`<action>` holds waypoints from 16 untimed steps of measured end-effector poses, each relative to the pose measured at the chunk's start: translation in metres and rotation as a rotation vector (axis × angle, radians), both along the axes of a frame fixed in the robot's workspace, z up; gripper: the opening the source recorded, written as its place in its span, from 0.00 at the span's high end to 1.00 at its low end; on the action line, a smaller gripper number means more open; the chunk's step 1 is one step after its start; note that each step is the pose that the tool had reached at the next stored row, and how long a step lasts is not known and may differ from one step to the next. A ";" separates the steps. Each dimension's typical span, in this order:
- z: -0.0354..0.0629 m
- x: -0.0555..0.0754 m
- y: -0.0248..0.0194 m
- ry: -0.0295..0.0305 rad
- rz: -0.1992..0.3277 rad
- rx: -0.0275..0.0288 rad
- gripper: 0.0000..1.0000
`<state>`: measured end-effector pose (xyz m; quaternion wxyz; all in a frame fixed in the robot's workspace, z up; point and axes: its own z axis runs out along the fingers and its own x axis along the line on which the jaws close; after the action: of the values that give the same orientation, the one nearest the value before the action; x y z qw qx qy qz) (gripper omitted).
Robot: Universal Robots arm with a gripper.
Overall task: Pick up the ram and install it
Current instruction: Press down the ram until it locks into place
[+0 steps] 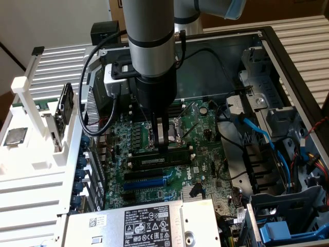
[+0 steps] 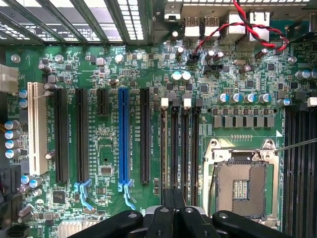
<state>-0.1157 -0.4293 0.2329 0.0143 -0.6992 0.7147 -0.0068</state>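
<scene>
My end effector (image 1: 163,145) is clenched tight, its fingers pressed together, and it hangs low inside the open computer case (image 1: 288,62), tips just above the motherboard (image 1: 205,128). The ram (image 1: 160,160) lies directly beneath my fingertips, a narrow stick with a white label sitting along its slot in the row of memory slots (image 2: 178,144); I judge I am pushing down on its top edge rather than gripping it, though I cannot tell whether it is fully seated or whether the end latches have snapped shut. The danger lies in that downward push: if the stick is slightly tilted or off its groove, pressing harder could bend it, chip its edge contacts or flex the board. The open processor socket (image 2: 242,186) sits just beside my fingers, so a sideways slip could drive a fingertip into its exposed pins. The blue expansion slot (image 2: 123,139) on the other side is further off and less at risk.
</scene>
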 end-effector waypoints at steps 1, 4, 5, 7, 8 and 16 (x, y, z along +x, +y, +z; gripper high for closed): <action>-0.0002 0.000 0.0000 -0.0001 0.000 0.0001 0.90; -0.0005 0.000 0.0000 0.0000 0.000 -0.0001 0.90; -0.0005 0.000 0.0000 0.0001 0.000 -0.0001 0.90; -0.0006 0.000 0.0000 0.0000 0.000 0.0000 0.90; -0.0007 0.000 -0.0001 -0.0001 0.000 0.0001 0.90; -0.0012 0.000 -0.0010 0.0000 0.000 0.0000 0.90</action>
<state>-0.1154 -0.4303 0.2316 0.0143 -0.6993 0.7147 -0.0068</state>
